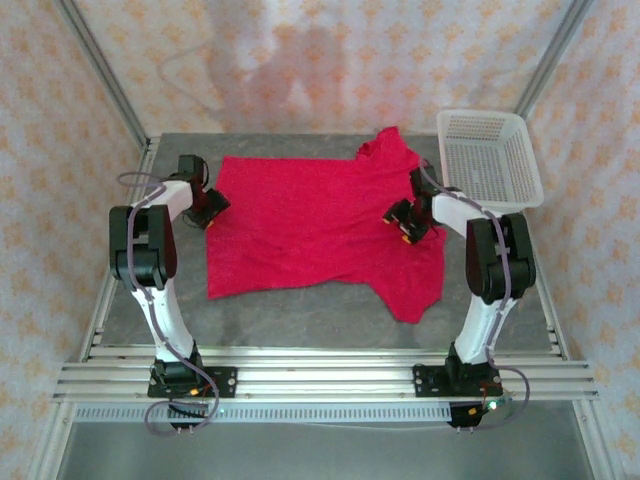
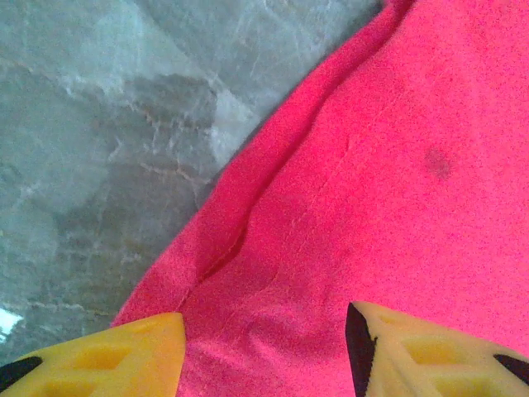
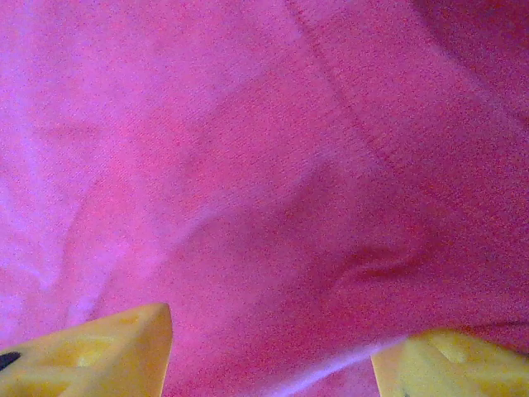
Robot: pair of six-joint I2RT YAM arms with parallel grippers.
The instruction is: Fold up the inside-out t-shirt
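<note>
Patterned walls (image 1: 300, 60) close in a grey marbled counter (image 1: 300, 320), with metal rails (image 1: 320, 372) running along its near edge. At the far right corner sits a white mesh basket (image 1: 485, 150), partly overhanging the counter's right side.

A red shirt (image 1: 300, 230) lies spread flat over the middle of the counter. Its body reaches towards the left. One flap points to the far right, just beside the basket, and another hangs towards the near right. The cloth is mostly smooth, with soft wrinkles.

The left pincer (image 1: 212, 208) hangs at the shirt's left edge, low over the cloth. From the left wrist, its yellow fingers (image 2: 107, 356) stand spread. The shirt's edge runs on a slant down to the left finger, with bare counter on the left and red cloth on the right. Nothing is pinched there. A shallow crease follows the edge and a small dark spot (image 2: 438, 161) marks the cloth.

The right pincer (image 1: 405, 222) hovers over the right part of the shirt, well inside its outline. From the right wrist, its fingers (image 3: 99, 351) are also spread, with cloth lying loose under the gap. A curved seam (image 3: 347, 116) crosses the cloth beyond them, and a small pucker sits just beside the right finger.
</note>
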